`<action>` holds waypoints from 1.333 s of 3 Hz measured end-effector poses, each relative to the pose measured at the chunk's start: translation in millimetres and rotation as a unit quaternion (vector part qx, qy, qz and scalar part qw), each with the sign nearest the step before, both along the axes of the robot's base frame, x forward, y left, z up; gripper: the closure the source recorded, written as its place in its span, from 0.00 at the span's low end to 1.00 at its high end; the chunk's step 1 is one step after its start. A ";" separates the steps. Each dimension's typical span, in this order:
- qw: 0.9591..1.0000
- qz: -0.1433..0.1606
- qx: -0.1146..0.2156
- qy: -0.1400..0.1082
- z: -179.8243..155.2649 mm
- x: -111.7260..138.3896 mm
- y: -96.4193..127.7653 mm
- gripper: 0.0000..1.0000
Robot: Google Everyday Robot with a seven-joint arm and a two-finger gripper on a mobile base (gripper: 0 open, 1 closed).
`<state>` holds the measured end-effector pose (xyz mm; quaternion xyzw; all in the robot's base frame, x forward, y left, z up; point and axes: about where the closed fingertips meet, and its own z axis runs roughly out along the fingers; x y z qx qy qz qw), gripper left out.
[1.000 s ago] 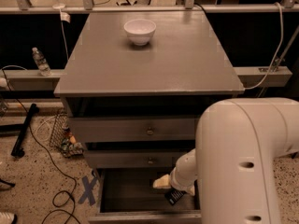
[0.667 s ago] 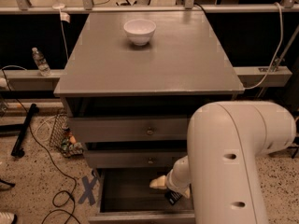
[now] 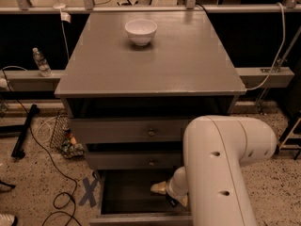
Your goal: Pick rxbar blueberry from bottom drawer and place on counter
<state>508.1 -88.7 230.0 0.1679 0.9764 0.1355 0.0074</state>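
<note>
The bottom drawer (image 3: 127,192) is pulled open below the two knobbed drawers, and its inside is dark. My gripper (image 3: 164,192) reaches down into its right part, on the end of my big white arm (image 3: 221,173). A small dark thing with pale marks (image 3: 171,202) sits right under the gripper's tip. It may be the rxbar blueberry, but I cannot tell, nor whether it is held. The grey counter (image 3: 155,65) tops the cabinet.
A white bowl (image 3: 141,31) stands at the back middle of the counter. Left of the cabinet lie cables, a wire basket (image 3: 63,138) and a blue tape cross (image 3: 89,191) on the floor. A water bottle (image 3: 41,61) stands on a ledge at the left.
My arm has swung to the left and covers more of the drawer's right side. The gripper has shifted slightly left inside the drawer.
</note>
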 end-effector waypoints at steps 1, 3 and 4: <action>1.000 0.000 0.000 0.000 0.0 0.0 0.0 0.00; 1.000 -0.016 0.008 0.010 -27.4 4.4 -0.4 0.00; 0.999 -0.030 0.005 0.012 -50.4 16.8 -4.5 0.00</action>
